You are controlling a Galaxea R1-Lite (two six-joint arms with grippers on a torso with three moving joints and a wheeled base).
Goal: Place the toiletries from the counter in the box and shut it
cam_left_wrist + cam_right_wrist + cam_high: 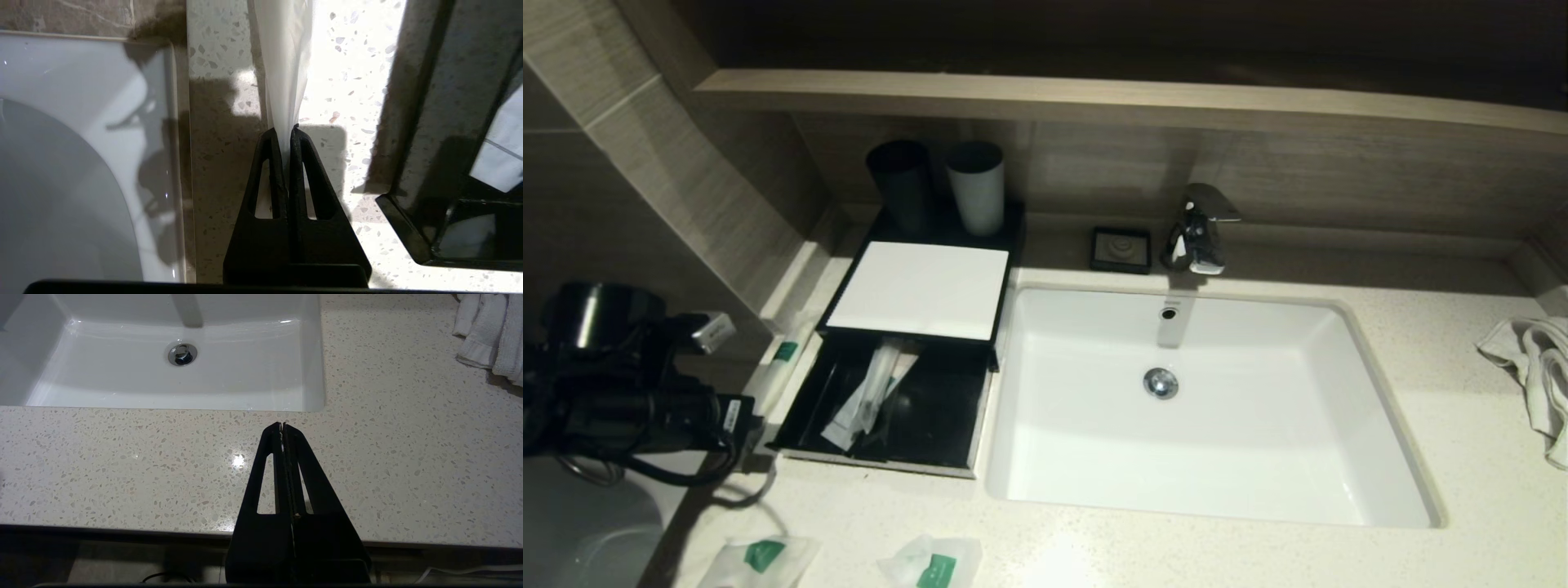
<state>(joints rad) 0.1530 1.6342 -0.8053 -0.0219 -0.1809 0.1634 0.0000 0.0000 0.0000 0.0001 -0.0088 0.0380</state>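
My left gripper (286, 131) is shut on the near end of a long thin white packet (284, 61). In the head view this packet, with its green band (783, 355), lies on the counter (1258, 555) just left of the box (923, 286), and the left gripper (754, 422) is at its near end. The box's drawer (805, 400) is pulled out and holds another long packet (874, 392). Two small clear pouches with green labels (760, 559) (931, 565) lie at the counter's front edge. My right gripper (282, 424) is shut and empty over the front of the counter.
The white sink (1339, 457) lies right of the box, with a faucet (1196, 233) and a black soap dish (1121, 249) behind it. Two cups (903, 184) (976, 184) stand on the back of the box. A white towel (1535, 367) lies far right. A white curved fixture (61, 163) sits left of the counter.
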